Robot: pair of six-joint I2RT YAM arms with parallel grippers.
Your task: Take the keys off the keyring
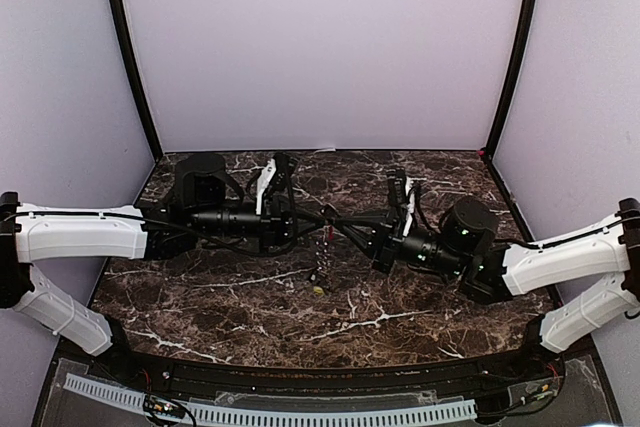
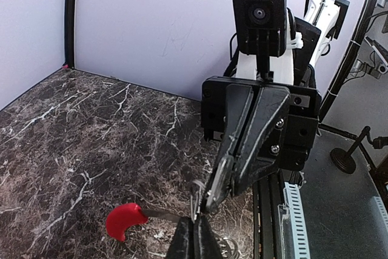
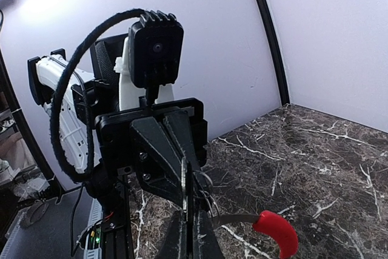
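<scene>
My two grippers meet tip to tip above the middle of the table. The left gripper (image 1: 312,219) (image 2: 195,235) is shut on the keyring, whose thin wire loops (image 2: 197,190) and red segment (image 2: 124,220) stick out to its left. The red segment also shows in the right wrist view (image 3: 276,233). The right gripper (image 1: 345,232) (image 3: 193,235) is shut, and a flat plain silver key (image 2: 229,177) sits between its fingers. A short string of keys (image 1: 322,252) hangs below the meeting point, ending in a yellow-green piece (image 1: 318,289) near the table.
The dark marble table (image 1: 220,297) is walled by pale panels at the back and both sides. A black rail and a white slotted strip (image 1: 300,412) run along the near edge. Both arms reach in low from the sides.
</scene>
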